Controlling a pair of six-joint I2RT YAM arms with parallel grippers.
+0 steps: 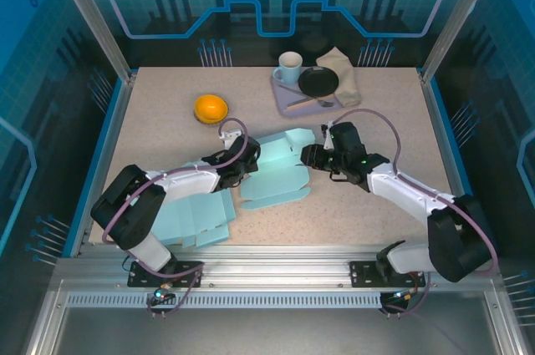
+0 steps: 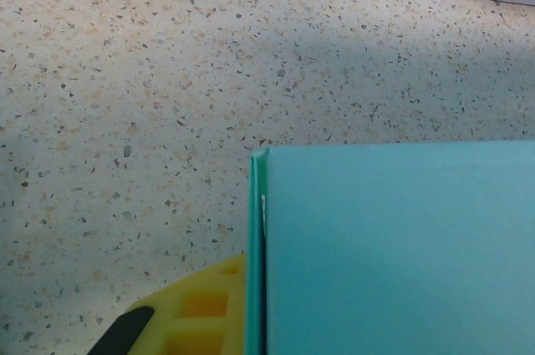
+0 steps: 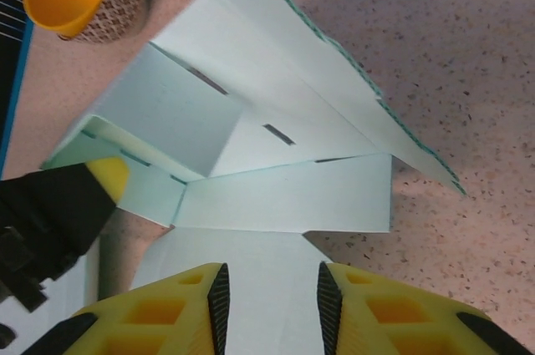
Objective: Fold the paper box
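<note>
Past the right gripper [image 3: 271, 292], parted over a flap [image 3: 251, 246], find the box [image 1: 276, 173] mid-table, just left of it — pinched at its left wall by the closed left gripper [image 1: 245, 159], both arms equally near.

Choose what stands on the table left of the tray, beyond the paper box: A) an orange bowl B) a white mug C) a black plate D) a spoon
A: the orange bowl sits alone on the table, left of the tray and beyond the paper box.
</note>
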